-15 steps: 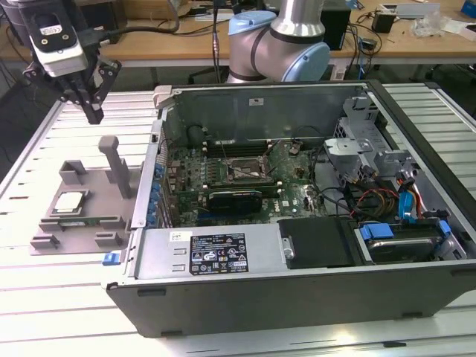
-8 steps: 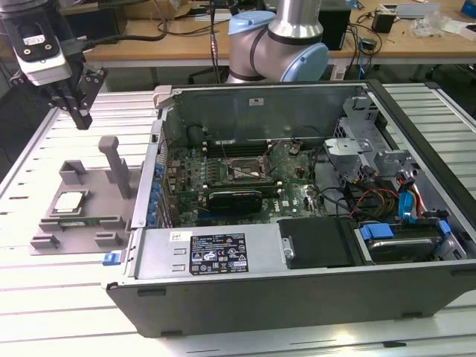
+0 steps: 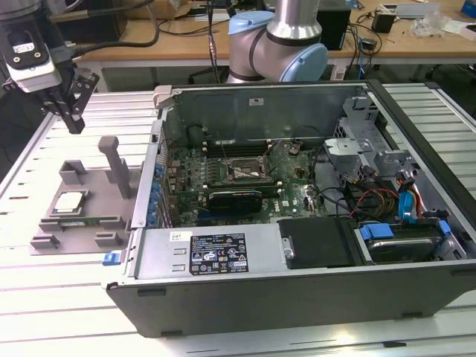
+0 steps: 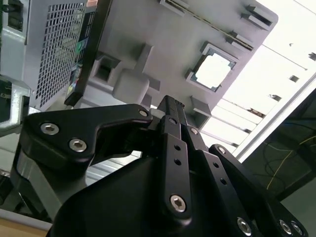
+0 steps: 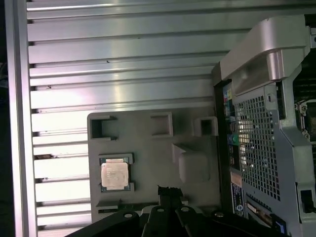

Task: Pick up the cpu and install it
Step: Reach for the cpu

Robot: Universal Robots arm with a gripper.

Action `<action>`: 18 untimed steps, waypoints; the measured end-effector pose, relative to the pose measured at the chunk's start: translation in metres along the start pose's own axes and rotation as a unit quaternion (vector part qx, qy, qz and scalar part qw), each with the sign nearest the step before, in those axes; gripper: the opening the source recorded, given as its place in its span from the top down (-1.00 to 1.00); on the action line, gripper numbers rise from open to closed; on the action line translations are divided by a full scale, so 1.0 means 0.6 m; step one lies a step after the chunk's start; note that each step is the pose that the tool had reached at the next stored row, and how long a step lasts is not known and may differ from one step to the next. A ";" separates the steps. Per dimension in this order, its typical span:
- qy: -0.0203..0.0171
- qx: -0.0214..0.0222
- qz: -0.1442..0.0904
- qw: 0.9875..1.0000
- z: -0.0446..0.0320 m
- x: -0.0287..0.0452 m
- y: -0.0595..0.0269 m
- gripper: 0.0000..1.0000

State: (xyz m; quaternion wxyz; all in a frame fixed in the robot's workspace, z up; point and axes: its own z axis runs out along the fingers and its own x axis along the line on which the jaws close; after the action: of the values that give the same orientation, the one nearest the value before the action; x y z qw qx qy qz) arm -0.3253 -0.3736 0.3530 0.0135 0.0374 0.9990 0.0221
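Surface: a slatted metal table (image 3: 52, 297) lies below the jaws and bears a grey tray (image 3: 104, 197) and an open computer case (image 3: 260, 111).
Room: a wooden bench (image 3: 186, 37) with cables runs behind the table, and the arm's base (image 3: 279, 44) stands beyond the case.
Gripper (image 3: 75, 125): it hangs in the air above the tray. The jaws look closed tip to tip, grip nothing and touch nothing.
Cpu (image 3: 69, 201): it lies flat in a square pocket of the tray, below the jaws and well apart from them. Both wrist views show it there (image 4: 214, 69) (image 5: 116, 174).
Case: it stands beside the tray, off to the jaws' side toward the exterior view's right.
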 end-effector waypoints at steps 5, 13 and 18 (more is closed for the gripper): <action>0.000 0.000 0.000 1.000 0.017 0.015 -0.002 0.79; 0.000 0.000 0.000 1.000 0.037 0.035 -0.006 0.79; 0.000 0.000 0.000 1.000 0.048 0.045 -0.008 0.79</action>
State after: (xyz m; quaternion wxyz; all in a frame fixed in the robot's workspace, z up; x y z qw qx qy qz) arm -0.3520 -0.3753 0.3236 0.0136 0.0374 0.9990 0.0221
